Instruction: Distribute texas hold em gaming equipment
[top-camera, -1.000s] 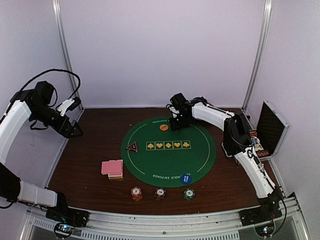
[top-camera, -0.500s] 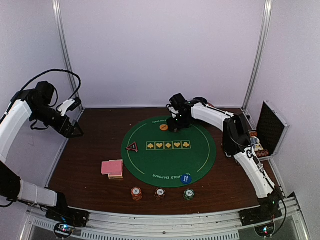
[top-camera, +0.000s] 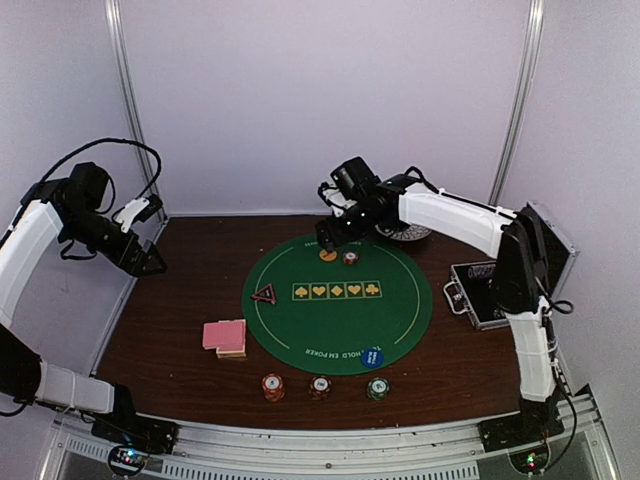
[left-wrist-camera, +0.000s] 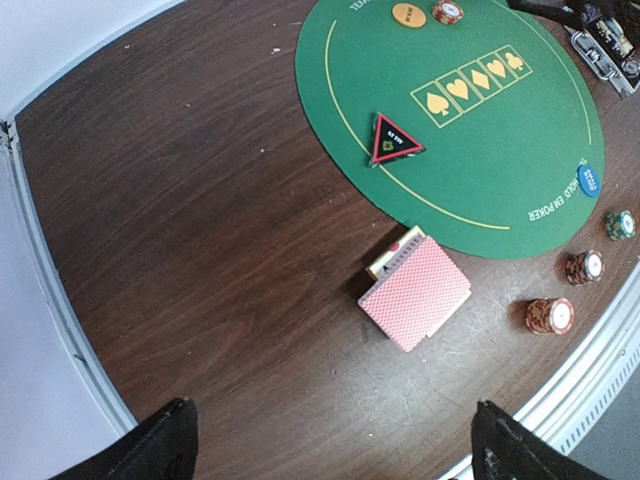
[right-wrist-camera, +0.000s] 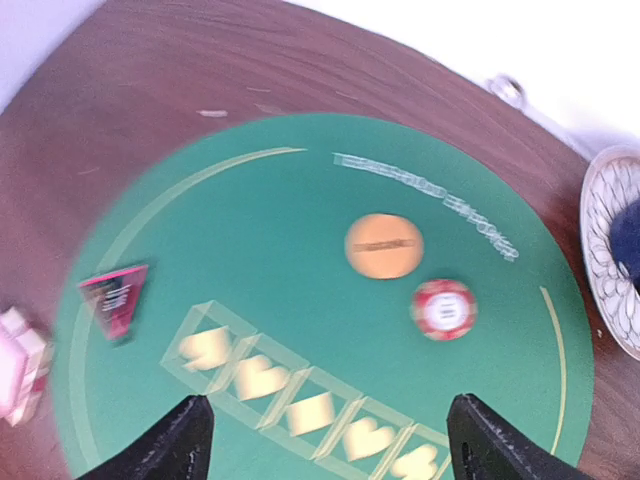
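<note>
Three chip stacks, orange (top-camera: 272, 386), dark (top-camera: 320, 387) and green (top-camera: 377, 388), line the near edge, just off the green mat (top-camera: 400, 300). One blue disc (top-camera: 372, 357) sits on the mat's near rim. One card deck (top-camera: 224, 336) lies pink side up on the wood to the left, with one triangle marker (top-camera: 264, 294) flat beyond it. At the far side, one orange disc (top-camera: 328, 255) and one red chip (top-camera: 350, 258) lie side by side under the right gripper (top-camera: 335, 235), which is spread and grasps nothing. The left gripper (left-wrist-camera: 332, 407) hangs released, well apart. A mug on a saucer (top-camera: 405, 233) and a case (top-camera: 480, 290) stand to the right.

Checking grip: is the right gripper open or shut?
Open: right gripper fingers stand wide apart; red chip lies free on the mat.
</note>
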